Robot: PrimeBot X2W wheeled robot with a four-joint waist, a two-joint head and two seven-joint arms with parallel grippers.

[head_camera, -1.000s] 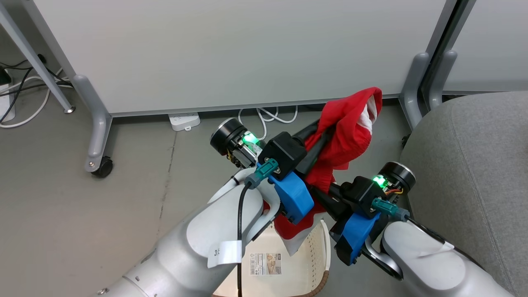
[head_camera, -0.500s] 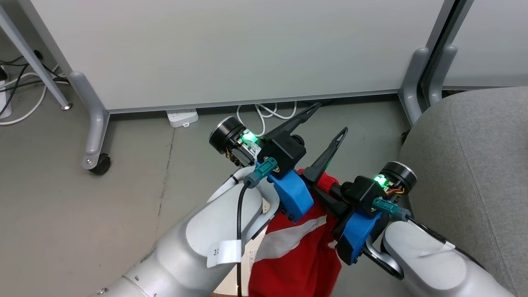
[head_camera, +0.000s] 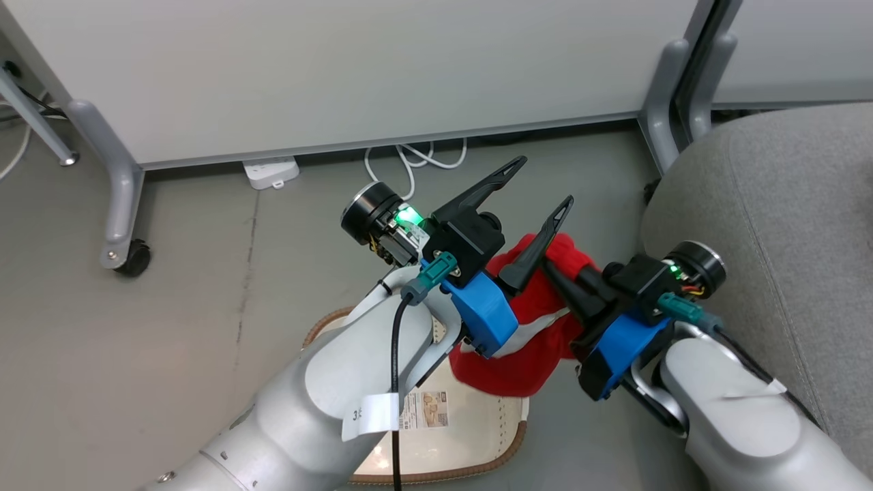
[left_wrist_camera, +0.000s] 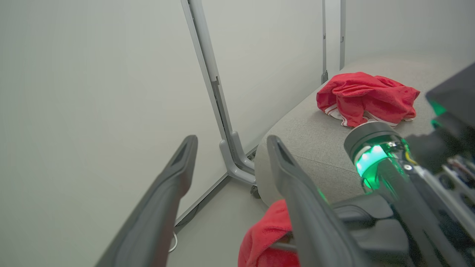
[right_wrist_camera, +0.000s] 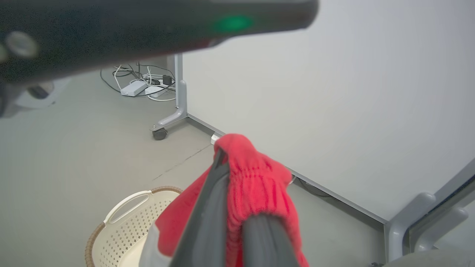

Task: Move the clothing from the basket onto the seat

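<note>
One piece of red clothing (head_camera: 539,334) with a white stripe hangs bunched from my right gripper (head_camera: 556,269), which is shut on it above the basket (head_camera: 443,474). In the right wrist view the red cloth (right_wrist_camera: 256,185) drapes over my right gripper (right_wrist_camera: 222,157). Just left of it, my left gripper (head_camera: 539,187) is open and holds nothing; its two fingers (left_wrist_camera: 178,170) stand wide apart, pointing at the white panel. A second piece of red clothing (left_wrist_camera: 365,98) lies crumpled on the grey seat (head_camera: 784,204). The cream basket (right_wrist_camera: 122,222) sits on the floor below both arms.
A white partition panel (head_camera: 341,61) on grey wheeled legs (head_camera: 119,204) stands close ahead. A power strip (head_camera: 271,172) and white cables (head_camera: 416,160) lie at its foot. The seat's rounded corner is right beside my right wrist.
My left gripper opened and let go of the red garment, which slid off its fingers and now hangs from the right gripper alone. The camera has shifted right.
</note>
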